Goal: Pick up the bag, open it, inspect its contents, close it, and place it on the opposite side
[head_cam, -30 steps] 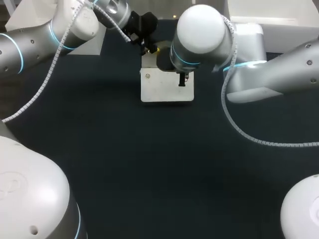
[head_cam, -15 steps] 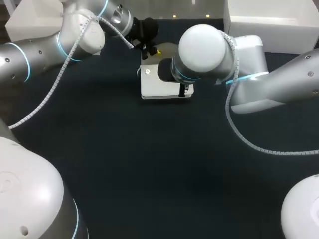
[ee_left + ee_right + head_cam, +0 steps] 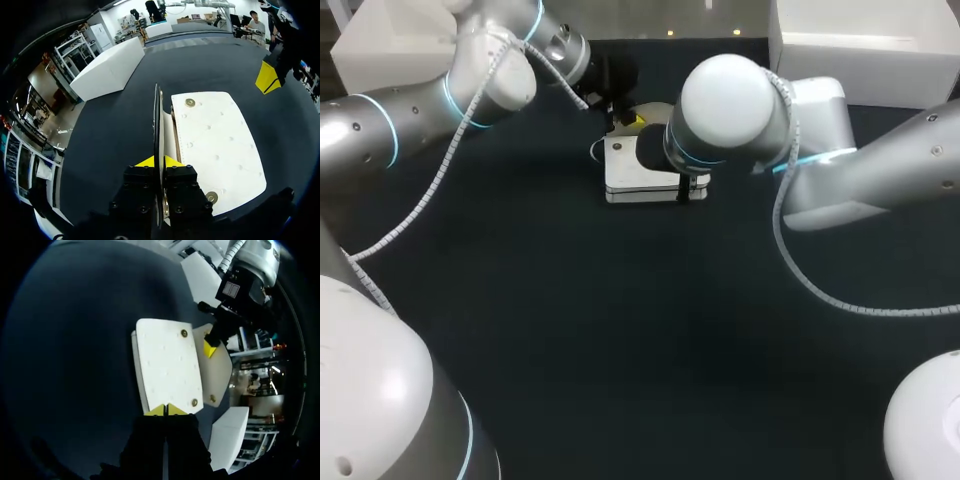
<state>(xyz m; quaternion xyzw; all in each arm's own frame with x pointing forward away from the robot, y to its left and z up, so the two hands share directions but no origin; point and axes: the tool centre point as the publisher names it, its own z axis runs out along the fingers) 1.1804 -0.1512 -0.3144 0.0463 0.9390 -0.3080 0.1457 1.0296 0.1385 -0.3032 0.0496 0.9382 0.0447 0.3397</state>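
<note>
Left wrist view: left gripper (image 3: 159, 161) clamps flap (image 3: 156, 115), right gripper (image 3: 166, 409) clamps bag (image 3: 215, 145); we swing flap far slowly, bag steady.

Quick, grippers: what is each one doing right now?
Left gripper: shut on the flap, which stands edge-on between its tips.
Right gripper: looks shut on the bag, pinching its edge.

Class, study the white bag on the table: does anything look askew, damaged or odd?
Only the flap: it stands lifted off the bag, pinched edge-on in the left gripper, while the right gripper grips the bag's edge. No tear or spill shows.
</note>
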